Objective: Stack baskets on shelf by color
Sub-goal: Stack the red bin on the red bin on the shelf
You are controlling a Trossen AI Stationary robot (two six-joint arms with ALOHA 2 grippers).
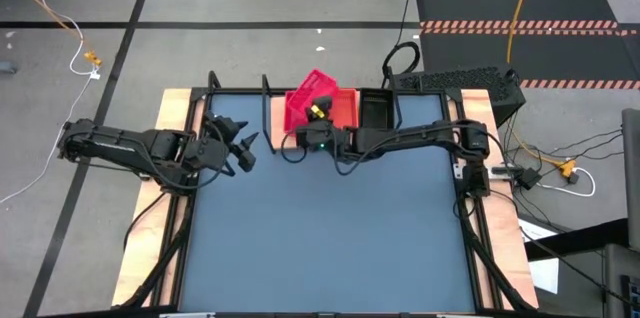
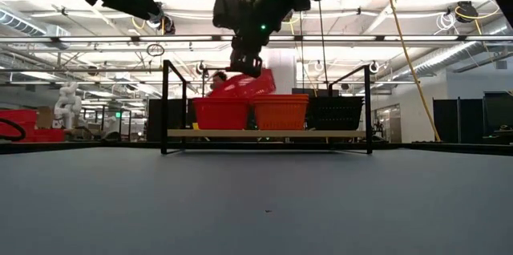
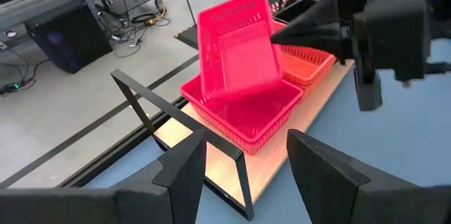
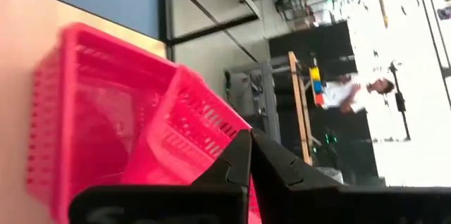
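Note:
A pinkish-red basket (image 3: 236,48) hangs tilted over another pinkish-red basket (image 3: 243,115) that stands on the shelf's (image 3: 176,134) left end. Beside it stand an orange basket (image 2: 280,112) in the middle and a black basket (image 2: 335,112) on the right. My right gripper (image 1: 318,118) reaches from the table's right and is shut on the tilted basket. My left gripper (image 3: 246,171) is open, above the table left of the shelf, and points at the pink baskets. My right gripper pinches the tilted basket's side wall at its rim (image 3: 271,41) between the two fingers (image 4: 239,157), coming level from the table's right. The basket is steeply tilted, its lower end dipping into the pink basket below. Whether the two touch, I cannot tell.
The shelf's black wire frame (image 2: 164,107) rises at both ends along the table's far edge. The blue-grey tabletop (image 1: 330,238) lies in front of it. Beyond the table are cables, a dark mat and a person (image 4: 366,86) far off.

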